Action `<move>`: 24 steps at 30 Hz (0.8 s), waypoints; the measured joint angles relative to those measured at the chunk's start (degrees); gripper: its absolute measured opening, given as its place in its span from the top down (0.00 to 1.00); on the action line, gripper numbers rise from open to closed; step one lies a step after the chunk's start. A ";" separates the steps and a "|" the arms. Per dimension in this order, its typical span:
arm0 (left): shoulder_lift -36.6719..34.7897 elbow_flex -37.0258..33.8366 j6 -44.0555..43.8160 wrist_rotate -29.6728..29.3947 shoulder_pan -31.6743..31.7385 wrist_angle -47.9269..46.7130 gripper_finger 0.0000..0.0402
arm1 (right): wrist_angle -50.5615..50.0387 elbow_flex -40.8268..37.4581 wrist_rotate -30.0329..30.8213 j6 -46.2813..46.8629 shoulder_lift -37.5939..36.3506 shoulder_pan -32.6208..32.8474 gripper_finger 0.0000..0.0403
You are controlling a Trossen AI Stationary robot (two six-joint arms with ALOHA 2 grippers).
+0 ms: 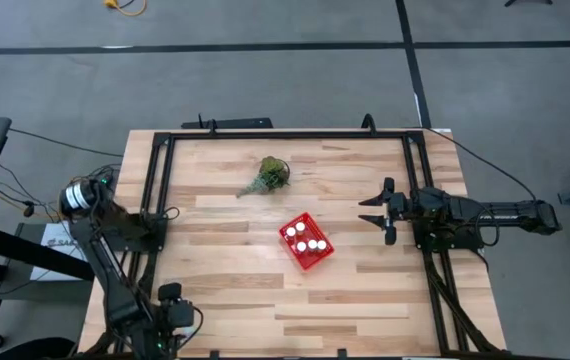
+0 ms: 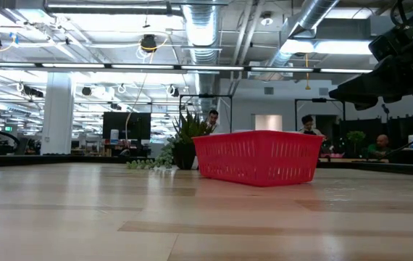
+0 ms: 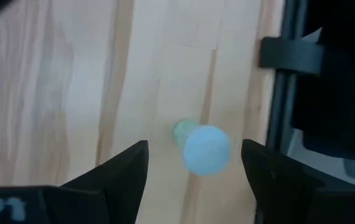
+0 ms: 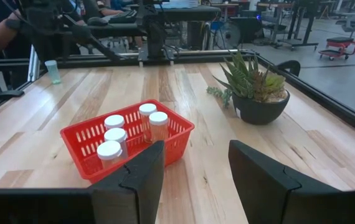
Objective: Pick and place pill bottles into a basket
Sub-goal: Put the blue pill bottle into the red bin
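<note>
Holding five pill bottles (image 4: 123, 132) in basket (image 1: 291, 250); sixth bottle (image 3: 203, 147) beneath spread left gripper (image 3: 194, 180); right gripper (image 1: 375, 212) apart, idle.

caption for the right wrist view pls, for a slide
Open right gripper faces the red basket holding five pill bottles, potted plant beside it.

Open office hall: exposed ceiling ducts (image 2: 205, 29), strip lights (image 2: 105, 65), white column (image 2: 57, 112), grey floor (image 1: 265, 90) with black tape lines, desks (image 4: 184, 12), seated people (image 2: 211, 120) beyond.
</note>
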 joint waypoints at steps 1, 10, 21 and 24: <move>0.38 0.11 0.01 0.01 -0.02 -0.51 0.39 | -0.02 0.00 0.00 0.00 0.02 -0.02 0.57; 2.63 0.09 0.82 1.05 0.71 -0.59 0.39 | 0.00 -0.02 0.00 0.00 0.00 0.00 0.57; 2.69 0.07 6.33 0.09 2.62 0.25 0.51 | -0.02 0.00 0.00 0.00 0.02 0.00 0.57; 2.69 0.06 7.65 0.08 3.22 0.31 0.61 | -0.02 -0.01 0.00 0.00 0.00 0.00 0.57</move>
